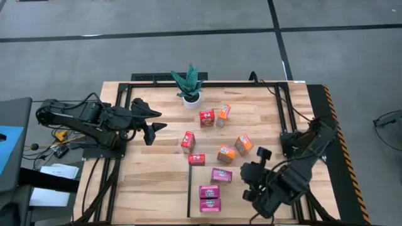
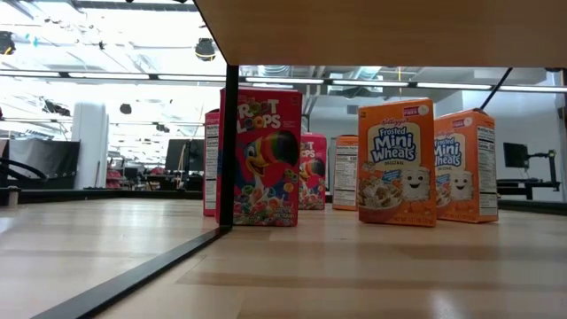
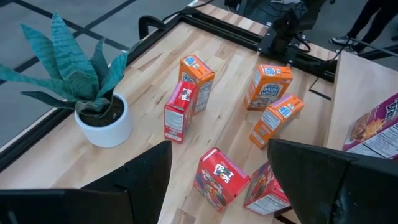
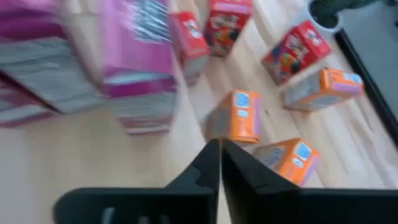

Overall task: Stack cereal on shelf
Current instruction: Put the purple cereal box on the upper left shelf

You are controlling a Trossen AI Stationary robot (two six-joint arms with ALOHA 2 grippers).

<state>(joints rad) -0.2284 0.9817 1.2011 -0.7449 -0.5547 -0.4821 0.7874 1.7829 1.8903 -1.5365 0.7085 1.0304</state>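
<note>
- Left pincer (image 1: 152,120), left of centre in the high view, hangs with fingers apart, holding nothing, near the potted plant (image 1: 190,86).
- Mid-frame, red Froot Loops boxes (image 1: 188,142) and orange Frosted Mini-Wheats boxes (image 1: 244,144) lie scattered; three magenta boxes (image 1: 210,191) sit lower on the shelf (image 1: 251,194).
- Right pincer (image 1: 250,168), lower right, has fingers together and empty.
- We judge we should part it, square it over one orange box, then grip the narrow sides.
</note>
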